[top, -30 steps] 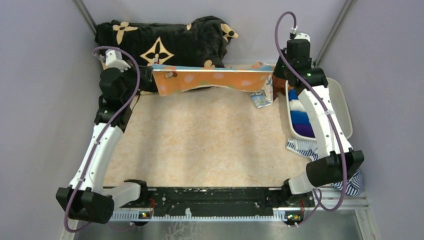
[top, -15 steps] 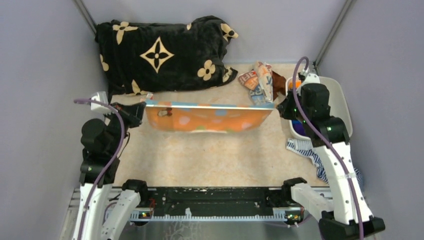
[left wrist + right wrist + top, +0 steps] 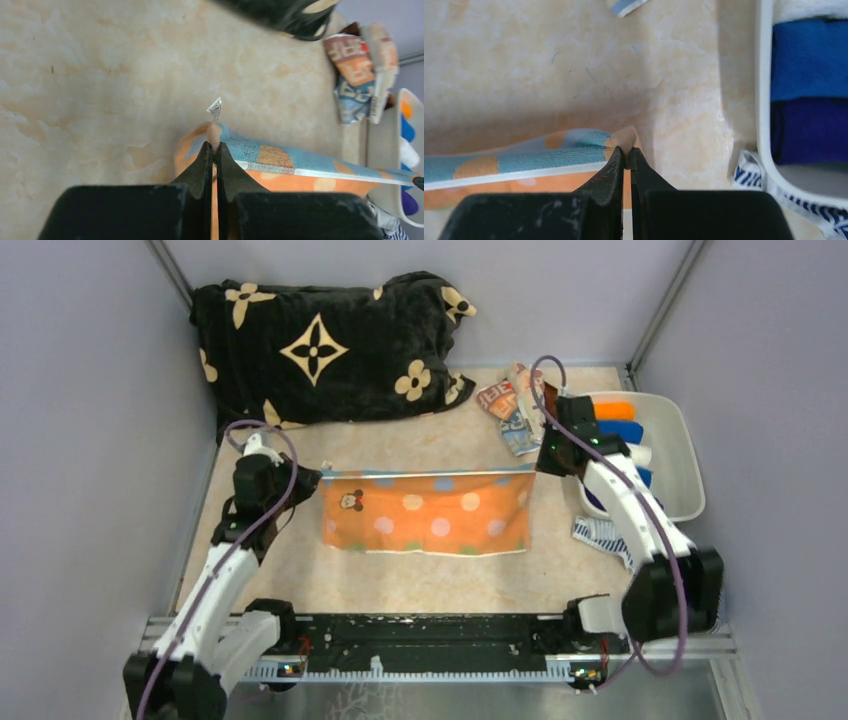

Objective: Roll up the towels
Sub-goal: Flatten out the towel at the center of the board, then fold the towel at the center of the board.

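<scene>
The orange towel (image 3: 430,520) has come lower; left fingers (image 3: 203,162) and right fingers (image 3: 613,172) clench its far corners; tag (image 3: 215,106) unreadable.

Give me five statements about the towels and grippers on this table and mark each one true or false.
1. The left gripper and the right gripper are each shut on a corner of the orange towel. True.
2. The orange towel is already rolled up. False: it is spread open, its far edge stretched between the two grippers.
3. The white bin holds rolled towels. True.
4. The black blanket lies in the white bin. False: it lies at the far left of the table.
5. A pale printed towel lies crumpled just outside the bin's far left corner. True.
</scene>
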### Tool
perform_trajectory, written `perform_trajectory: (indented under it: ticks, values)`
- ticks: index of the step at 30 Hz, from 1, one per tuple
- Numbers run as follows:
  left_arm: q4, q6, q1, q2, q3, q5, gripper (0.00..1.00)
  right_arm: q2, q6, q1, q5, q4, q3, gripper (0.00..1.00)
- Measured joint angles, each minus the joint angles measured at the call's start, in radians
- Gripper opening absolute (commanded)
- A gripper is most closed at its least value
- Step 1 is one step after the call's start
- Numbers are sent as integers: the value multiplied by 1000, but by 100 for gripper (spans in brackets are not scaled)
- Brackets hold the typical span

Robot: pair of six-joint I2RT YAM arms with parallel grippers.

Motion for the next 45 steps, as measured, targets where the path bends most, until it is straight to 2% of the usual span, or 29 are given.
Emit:
perform_trajectory:
  ticks: [5, 8, 11, 14, 19, 26, 38, 45]
  values:
    - [163, -32, 2, 295, -17, -8, 0, 326, -2, -5, 39, 126, 32, 0]
    - [226, -39, 5, 468, 39, -8, 0, 481, -11, -12, 53, 163, 115, 0]
    - [271, -42, 10, 602, 124, -3, 0, 565, -23, -21, 58, 193, 191, 0]
    - [307, -43, 13, 657, 168, 4, 0, 591, -28, -31, 57, 212, 231, 0]
    - [323, -51, 16, 622, 146, 5, 0, 566, -26, -33, 52, 240, 190, 0]
    - [308, -64, 19, 453, 20, 5, 0, 373, 8, -33, -10, 234, -28, 0]
    - [208, -132, 23, 192, -206, 6, 0, 141, 63, -33, -64, 225, -289, 0]
    - [195, -175, 24, 164, -304, 27, 0, 86, 108, -33, -67, 262, -424, 0]
